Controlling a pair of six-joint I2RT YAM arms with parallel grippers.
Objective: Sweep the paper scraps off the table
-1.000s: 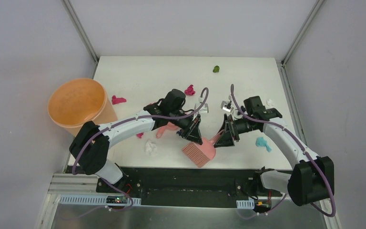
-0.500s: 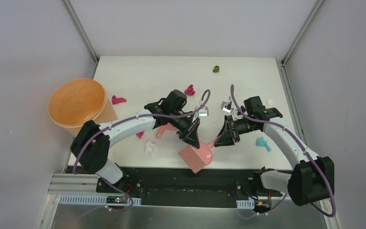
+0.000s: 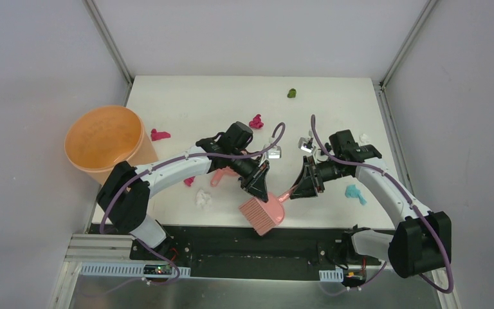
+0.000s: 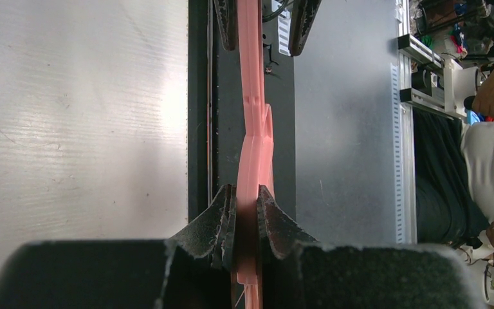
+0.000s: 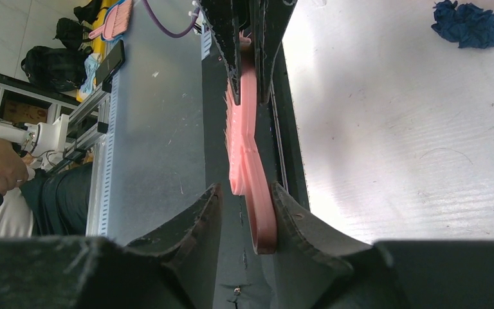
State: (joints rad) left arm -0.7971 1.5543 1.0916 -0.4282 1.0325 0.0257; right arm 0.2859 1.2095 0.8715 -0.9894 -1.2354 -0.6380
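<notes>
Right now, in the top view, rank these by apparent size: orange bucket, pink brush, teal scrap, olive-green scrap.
1. orange bucket
2. pink brush
3. teal scrap
4. olive-green scrap, though it lies farther from the camera, so its gap to the teal one is unsure.

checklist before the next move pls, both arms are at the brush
1. Left end effector clamped on the brush: ok, both jaws press on it.
2. Right end effector closed on the brush handle: not ok, the jaws straddle it with a gap on one side.
3. Brush over the table: cannot tell, it sits at the black near edge.
4. Dustpan located: ok, it is under the left arm, partly hidden.
5. Bucket in place: ok, at the table's left side.
6. Scraps cleared: not ok, the teal scrap, the green scrap and the pink scrap lie on the table.
</notes>
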